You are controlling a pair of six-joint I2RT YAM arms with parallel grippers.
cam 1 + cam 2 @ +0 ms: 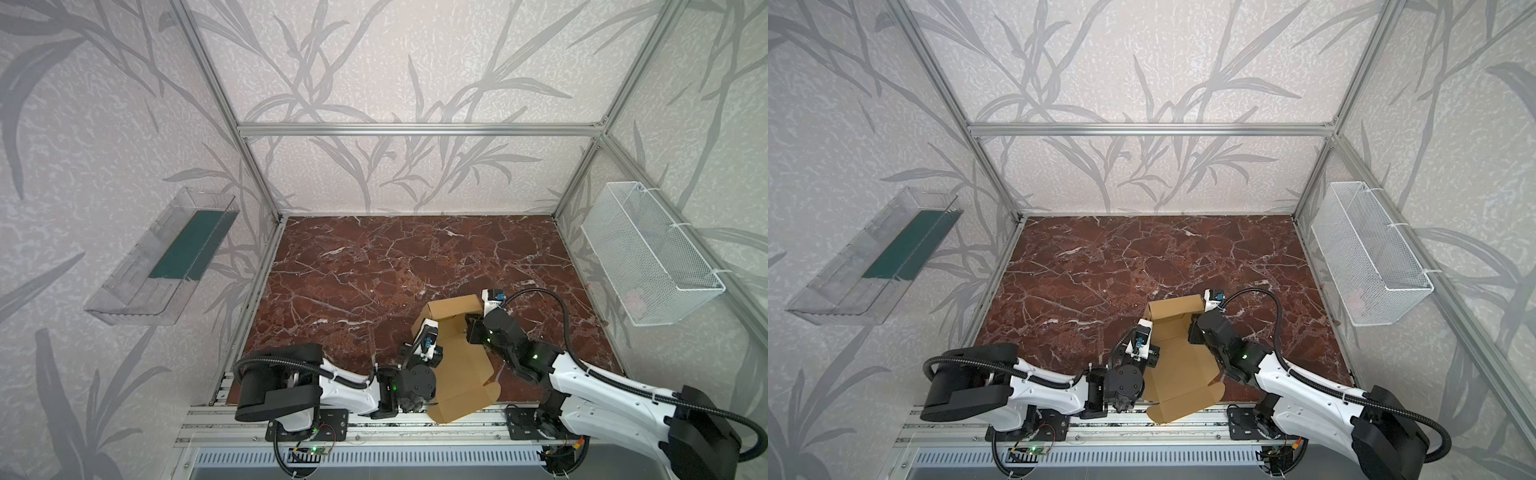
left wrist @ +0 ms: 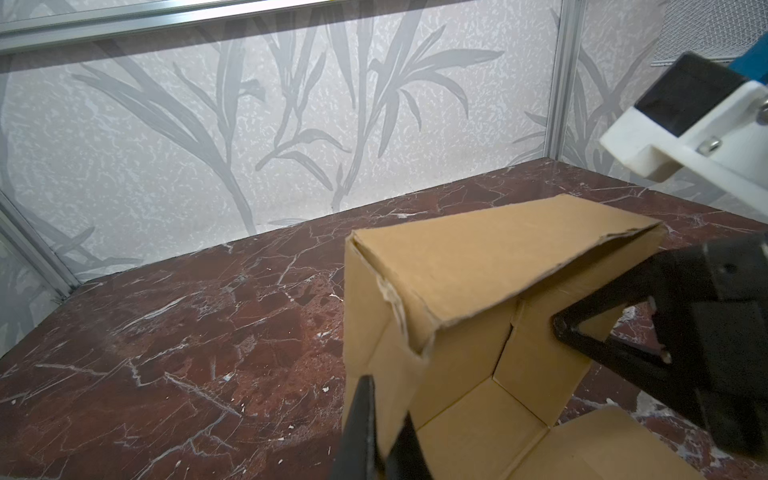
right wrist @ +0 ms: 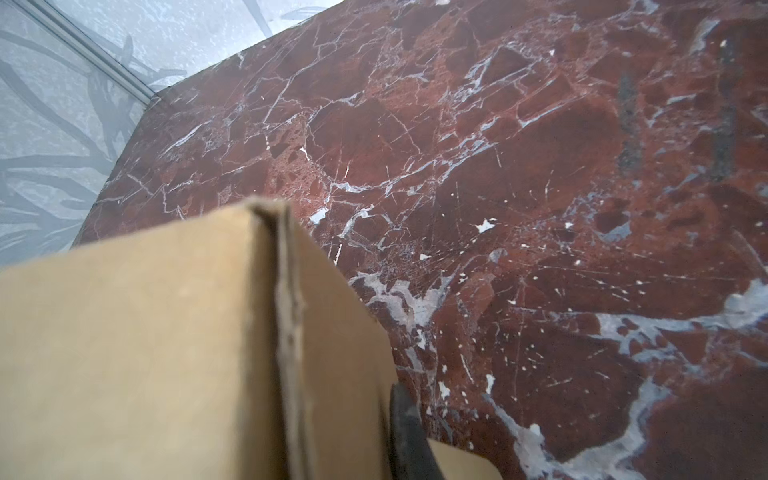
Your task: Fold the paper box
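The paper box is tan cardboard, half folded, near the front middle of the marble table. Its far walls stand up and one panel leans over them. Its flat near part hangs over the front rail. My left gripper is shut on the box's left side wall, which sits between the two fingers. My right gripper is at the right wall. One finger presses the wall's outer face. Another finger shows on the inner side.
A clear plastic bin with a green insert hangs on the left wall. A white mesh basket hangs on the right wall. Aluminium posts frame the cell, and a slotted rail runs along the table's front edge.
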